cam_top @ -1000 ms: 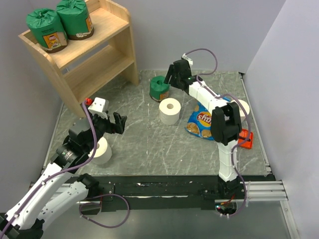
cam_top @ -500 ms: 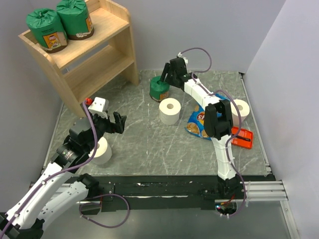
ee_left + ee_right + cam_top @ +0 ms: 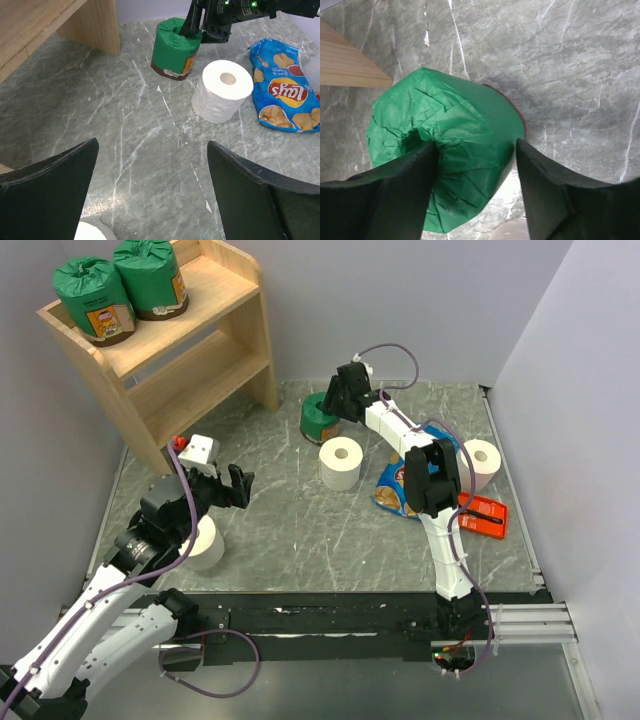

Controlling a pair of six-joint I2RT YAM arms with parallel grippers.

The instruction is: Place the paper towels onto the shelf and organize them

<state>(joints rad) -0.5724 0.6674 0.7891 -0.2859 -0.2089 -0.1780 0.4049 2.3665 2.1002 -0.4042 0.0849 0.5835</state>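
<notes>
The right gripper (image 3: 476, 150) straddles a green-wrapped roll (image 3: 455, 115) standing upright on the table (image 3: 300, 530) at the far centre, just right of the shelf (image 3: 255, 330); its jaws are spread, one finger at the crinkled hollow on top, the other outside the wall, not yet pinching. Two green rolls (image 3: 90, 295) sit on the top tier. The grasp seems the step in hand; next the jaws must close, then lift shelfward. The left gripper (image 3: 152, 150) hovers spread above a near-left white roll (image 3: 205, 540).
</notes>
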